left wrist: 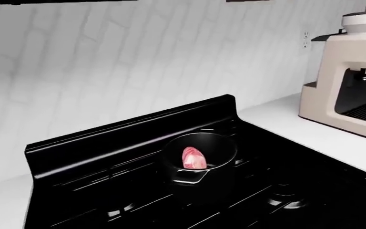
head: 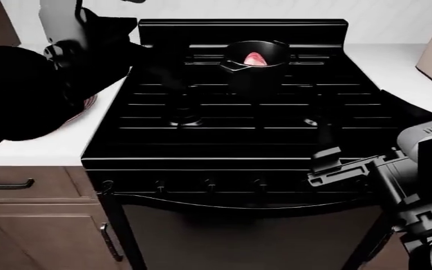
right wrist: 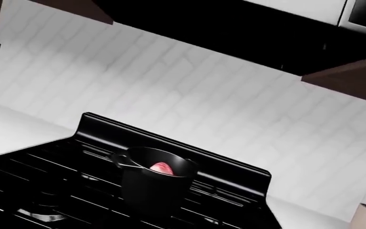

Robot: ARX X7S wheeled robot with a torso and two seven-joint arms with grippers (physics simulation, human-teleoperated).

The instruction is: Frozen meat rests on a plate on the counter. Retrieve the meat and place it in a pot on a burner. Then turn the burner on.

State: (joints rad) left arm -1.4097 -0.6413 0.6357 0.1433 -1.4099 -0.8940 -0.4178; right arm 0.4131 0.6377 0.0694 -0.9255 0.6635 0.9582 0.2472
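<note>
The meat (head: pixel 255 58) already lies inside the pot (head: pixel 255 70), which stands on a back burner of the black stove (head: pixel 224 121), slightly right of the stove's middle in the head view. The meat leans against the pot's inner wall, its pink face showing above the rim. The plate (head: pixel 87 104) is just a sliver of red and pale rings on the counter (head: pixel 43 143) to the left of the stove, mostly hidden behind your left arm.

What remains, by the look of things, is lighting the burner. A row of knobs (head: pixel 208 184) runs along the stove's front edge, side by side from left to right. Your right gripper (head: pixel 323 164) sits just above that front edge, at the right end of the row, with the knobs lying to its left and slightly lower. It is much the nearer one. You cannot tell from these views whether its jaws are spread or pressed together.

Your left arm (head: pixel 21 90) is raised over the counter, well apart from the knobs, and its gripper reaches over the stove's back left edge.
</note>
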